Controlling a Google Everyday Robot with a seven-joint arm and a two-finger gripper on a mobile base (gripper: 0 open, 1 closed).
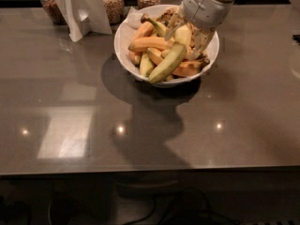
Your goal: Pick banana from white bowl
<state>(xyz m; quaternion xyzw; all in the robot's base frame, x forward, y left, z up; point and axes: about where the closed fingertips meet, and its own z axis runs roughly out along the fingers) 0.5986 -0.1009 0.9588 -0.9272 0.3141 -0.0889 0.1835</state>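
The white bowl (pixel 123 40) stands at the back middle of the dark table and holds several bananas. The banana (pixel 169 61) is the longest one, pale greenish-yellow. It lies slanted across the pile, and its lower tip reaches over the bowl's front rim. My gripper (pixel 186 35) comes down from the top right over the bowl. Its fingers (pixel 172 28) stand on either side of the banana's upper end and are not yet closed on it. Smaller orange-yellow bananas (pixel 149 43) lie to the left of it. The far right of the bowl is hidden behind my gripper.
Glass jars (pixel 112 3) with grains stand along the back edge. A white folded stand (pixel 80 11) is left of the bowl. The grey table (pixel 140 130) stretches toward the front, and cables lie on the floor below it.
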